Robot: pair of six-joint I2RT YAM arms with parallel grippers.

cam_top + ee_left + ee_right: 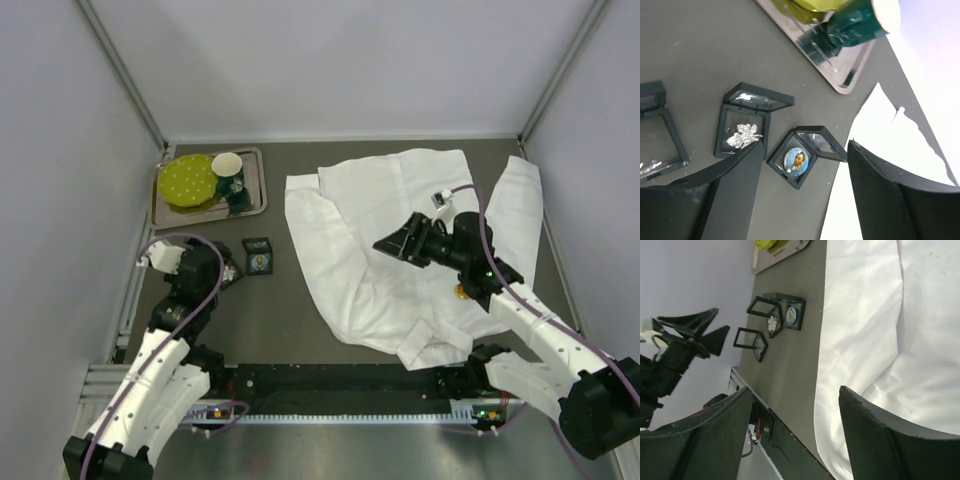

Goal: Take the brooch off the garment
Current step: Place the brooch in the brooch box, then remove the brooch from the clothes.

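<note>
The garment (pixel 380 190) lies spread at the right of the worktop (pixel 290 305), the brooch on it not clearly visible. Both the right pincer (pixel 392 238) and left pincer (pixel 804 147) gape empty (left over display boxes (pixel 742 122)). Closing blind could snag thin cloth instead.

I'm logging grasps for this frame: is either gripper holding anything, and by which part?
Nothing is held. The left gripper stands open near the display boxes, the right gripper open over the shirt, both empty.
</note>
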